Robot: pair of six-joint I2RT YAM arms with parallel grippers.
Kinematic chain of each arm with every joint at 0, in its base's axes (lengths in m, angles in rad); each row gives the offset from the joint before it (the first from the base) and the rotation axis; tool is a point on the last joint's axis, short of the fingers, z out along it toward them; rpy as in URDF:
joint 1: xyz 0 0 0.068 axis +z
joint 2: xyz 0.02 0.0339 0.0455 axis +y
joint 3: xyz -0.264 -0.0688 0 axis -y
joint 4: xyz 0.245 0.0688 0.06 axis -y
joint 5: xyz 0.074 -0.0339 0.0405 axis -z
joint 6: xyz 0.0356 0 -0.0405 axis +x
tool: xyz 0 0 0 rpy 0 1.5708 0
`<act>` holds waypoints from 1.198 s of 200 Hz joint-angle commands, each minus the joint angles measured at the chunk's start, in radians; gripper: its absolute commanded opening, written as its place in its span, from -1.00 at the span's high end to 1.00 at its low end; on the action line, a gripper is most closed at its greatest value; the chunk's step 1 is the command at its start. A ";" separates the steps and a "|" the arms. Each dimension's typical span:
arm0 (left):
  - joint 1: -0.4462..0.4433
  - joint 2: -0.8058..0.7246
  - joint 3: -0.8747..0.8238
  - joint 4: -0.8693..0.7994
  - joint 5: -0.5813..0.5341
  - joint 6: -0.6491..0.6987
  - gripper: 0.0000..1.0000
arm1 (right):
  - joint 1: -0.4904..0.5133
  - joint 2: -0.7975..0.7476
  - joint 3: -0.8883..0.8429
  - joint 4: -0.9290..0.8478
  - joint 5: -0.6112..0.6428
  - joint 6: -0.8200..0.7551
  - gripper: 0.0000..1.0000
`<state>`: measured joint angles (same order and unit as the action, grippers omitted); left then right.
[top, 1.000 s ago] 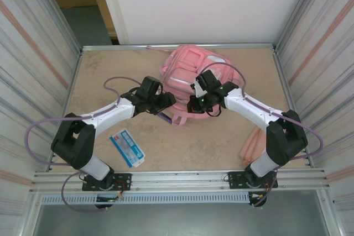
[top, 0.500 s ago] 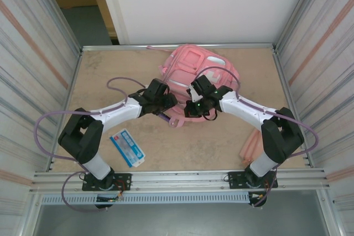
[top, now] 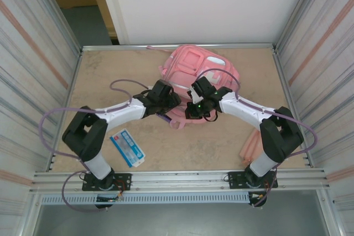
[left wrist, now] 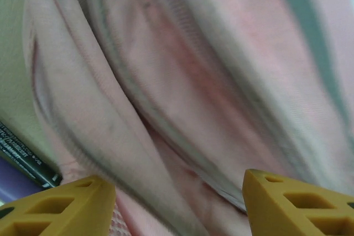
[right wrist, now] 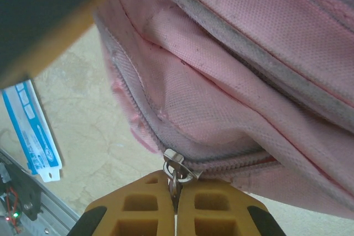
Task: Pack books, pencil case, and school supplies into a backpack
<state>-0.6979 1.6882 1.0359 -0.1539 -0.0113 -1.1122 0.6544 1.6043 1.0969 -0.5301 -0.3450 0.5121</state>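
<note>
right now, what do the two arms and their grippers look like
Both match: the left arm and right arm have white link shells between chunky black joints, each trailing a looping purple cable. A small green light glows on the right wrist housing. The left gripper and right gripper carry yellow-orange plastic fingers with moulded roughly rectangular recesses.

Right tool nearer the backpack [top: 191, 63]

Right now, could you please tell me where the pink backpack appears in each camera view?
Top external: backpack, far centre.
Left wrist: backpack across most of the frame, above the open left tool.
Right wrist: backpack upper right, zip pull pinched in right tool.
Shared landmark: pencil case, near-left from above, left edge in right wrist.
</note>
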 commanded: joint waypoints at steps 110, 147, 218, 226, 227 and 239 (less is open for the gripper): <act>0.182 0.074 0.128 0.022 0.203 0.324 1.00 | -0.188 -0.008 -0.007 -0.291 0.183 -0.171 1.00; 0.267 0.128 0.176 0.007 0.308 0.421 1.00 | -0.256 0.014 -0.055 -0.255 0.194 -0.169 1.00; 0.308 0.195 0.262 -0.040 0.459 0.467 1.00 | -0.420 0.103 -0.045 -0.122 0.355 -0.169 1.00; 0.303 0.187 0.260 -0.043 0.478 0.470 1.00 | -0.428 0.136 -0.030 -0.105 0.360 -0.188 0.98; 0.303 0.185 0.260 -0.044 0.480 0.471 1.00 | -0.428 0.139 -0.029 -0.103 0.360 -0.191 0.98; 0.301 0.175 0.263 -0.062 0.498 0.493 1.00 | -0.427 0.192 0.009 -0.094 0.384 -0.233 0.94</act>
<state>-0.4030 1.8931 1.2613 -0.1871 0.4202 -0.6739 0.2459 1.7046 1.0542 -0.6262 -0.0658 0.3473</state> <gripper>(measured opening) 0.053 0.044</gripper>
